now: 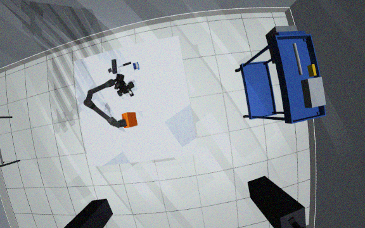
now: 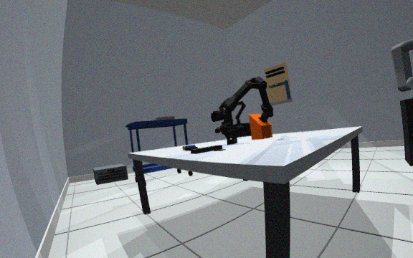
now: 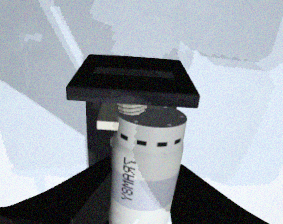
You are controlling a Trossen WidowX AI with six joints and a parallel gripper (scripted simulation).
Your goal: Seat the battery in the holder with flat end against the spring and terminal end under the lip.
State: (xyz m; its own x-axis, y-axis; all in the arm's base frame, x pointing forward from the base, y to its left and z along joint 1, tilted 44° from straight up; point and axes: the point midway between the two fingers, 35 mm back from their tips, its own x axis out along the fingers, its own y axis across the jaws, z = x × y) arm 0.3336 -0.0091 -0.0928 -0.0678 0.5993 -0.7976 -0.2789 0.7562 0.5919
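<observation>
In the wrist view my gripper [image 3: 142, 171] is shut on the battery [image 3: 145, 163], a white cylinder with dark bands and grey lettering. The battery points away from the camera. Its far end lies over the black holder [image 3: 132, 79], close to a small coil spring [image 3: 132, 106] at the holder's far end. In the overhead view the gripper [image 1: 118, 77] hangs right over the holder [image 1: 114, 66] near the table's back left. In the side view the gripper [image 2: 231, 137] is low over the table, at the holder [image 2: 206, 148]. The battery is too small to make out in the top and exterior views.
The arm's orange base [image 1: 129, 120] [image 2: 260, 126] stands on the white table [image 1: 157, 95] [image 2: 300, 143]. A small blue object [image 1: 135, 66] [image 2: 189, 146] and a thin dark piece [image 1: 126, 64] lie right of another black object. A blue cart [image 1: 293, 76] stands off the table.
</observation>
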